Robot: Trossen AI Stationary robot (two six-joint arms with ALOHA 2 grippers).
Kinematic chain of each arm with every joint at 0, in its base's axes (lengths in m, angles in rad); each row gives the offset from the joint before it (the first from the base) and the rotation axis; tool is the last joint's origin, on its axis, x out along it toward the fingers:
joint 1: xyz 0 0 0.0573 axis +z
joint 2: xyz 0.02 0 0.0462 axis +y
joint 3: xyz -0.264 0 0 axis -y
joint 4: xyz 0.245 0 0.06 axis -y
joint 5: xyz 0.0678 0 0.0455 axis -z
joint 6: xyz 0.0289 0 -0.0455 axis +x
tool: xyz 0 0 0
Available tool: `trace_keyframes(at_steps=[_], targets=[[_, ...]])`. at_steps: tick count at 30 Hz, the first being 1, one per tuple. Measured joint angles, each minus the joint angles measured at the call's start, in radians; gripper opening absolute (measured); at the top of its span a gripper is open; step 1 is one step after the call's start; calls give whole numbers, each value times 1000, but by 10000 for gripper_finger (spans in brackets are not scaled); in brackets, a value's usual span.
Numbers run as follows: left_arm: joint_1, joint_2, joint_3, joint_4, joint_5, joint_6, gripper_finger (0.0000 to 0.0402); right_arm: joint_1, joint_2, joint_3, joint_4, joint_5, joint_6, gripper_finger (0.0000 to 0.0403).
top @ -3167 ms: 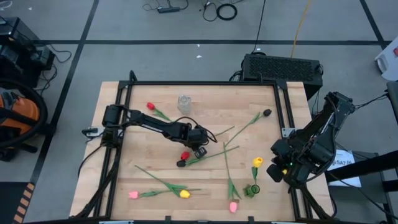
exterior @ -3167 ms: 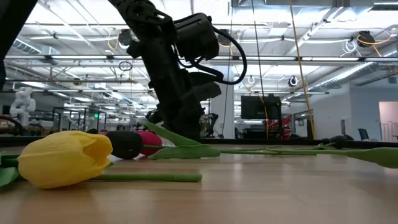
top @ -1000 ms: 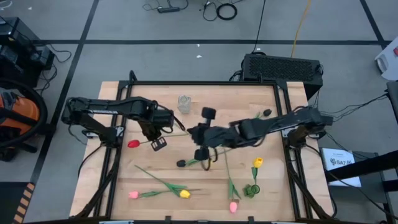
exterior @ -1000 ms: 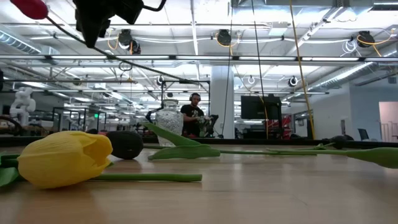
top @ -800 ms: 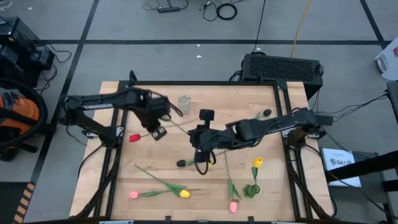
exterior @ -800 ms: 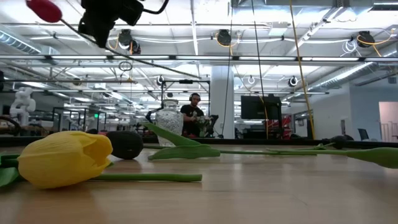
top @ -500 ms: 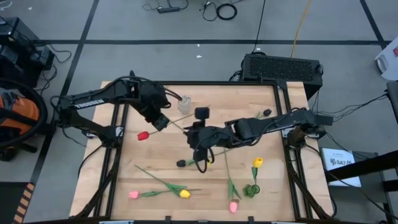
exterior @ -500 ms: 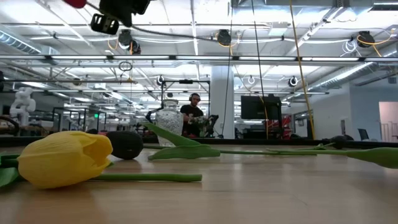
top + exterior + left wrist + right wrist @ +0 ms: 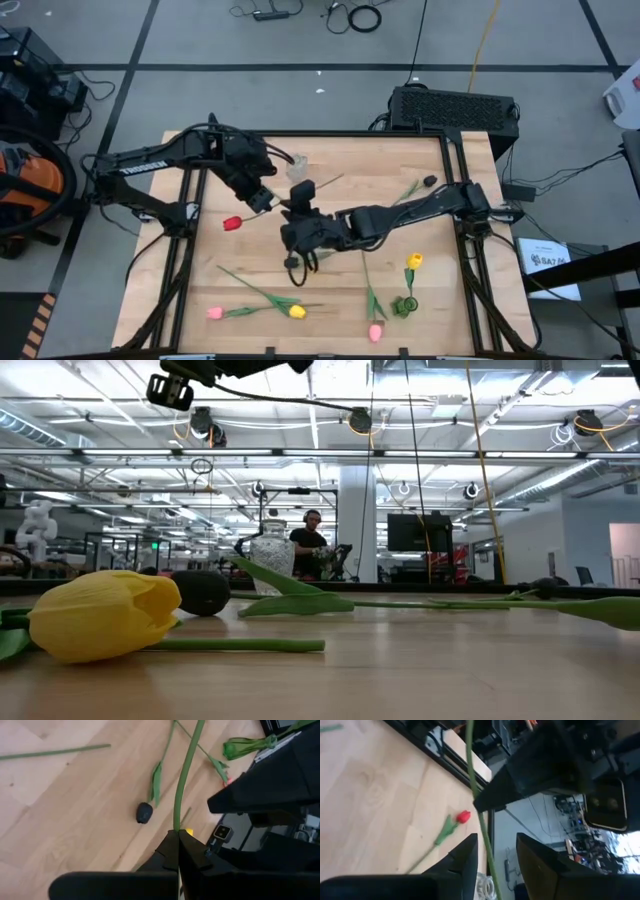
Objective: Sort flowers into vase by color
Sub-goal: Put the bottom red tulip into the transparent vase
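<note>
My left gripper (image 9: 262,199) is shut on a red tulip, whose head (image 9: 232,222) hangs toward the table's left. Its green stem (image 9: 322,183) runs off toward the far right, above the table. My right gripper (image 9: 495,846) reaches in from the right to the table's middle (image 9: 296,228). It is open, one finger on either side of that stem (image 9: 479,815); whether they touch it I cannot tell. The glass vase (image 9: 297,165) stands at the far middle. A second red tulip (image 9: 463,816) lies on the wood. My left gripper pinches the red tulip's stem (image 9: 176,822) between its two shut fingers, partway along it, nearer the head. The fingers lie across the stem. The tulip is lifted clear of the table and lies about level, its long free end reaching past my right gripper.
A dark tulip (image 9: 292,263) lies just near my right gripper. Pink (image 9: 215,313) and yellow (image 9: 297,312) tulips lie near left, another pink (image 9: 375,332) and yellow (image 9: 413,261) near right, a dark one (image 9: 429,182) far right. A person (image 9: 313,540) is in the room beyond.
My left gripper has risen and gone toward the table's left with the red tulip, which has turned: its head now lies nearer the middle and its stem points far right. My right gripper has moved toward the table's left, along the stem toward my left gripper.
</note>
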Motion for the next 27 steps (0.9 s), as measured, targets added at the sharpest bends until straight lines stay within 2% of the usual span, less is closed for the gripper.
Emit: trace_keyframes(at_steps=[10,15,19,23,27], targets=[[-2,0,0,106,82,-26,0,-2,-1,0,-27,0,31,107],[-2,0,0,108,110,-27,0,0,-1,0,-46,90,43,98],[-2,0,0,133,121,-27,0,-2,-1,0,-50,93,44,87],[-2,0,0,134,122,-27,0,-4,-2,0,-60,90,76,63],[-2,0,0,136,123,-26,0,-6,-2,0,-66,84,120,15]])
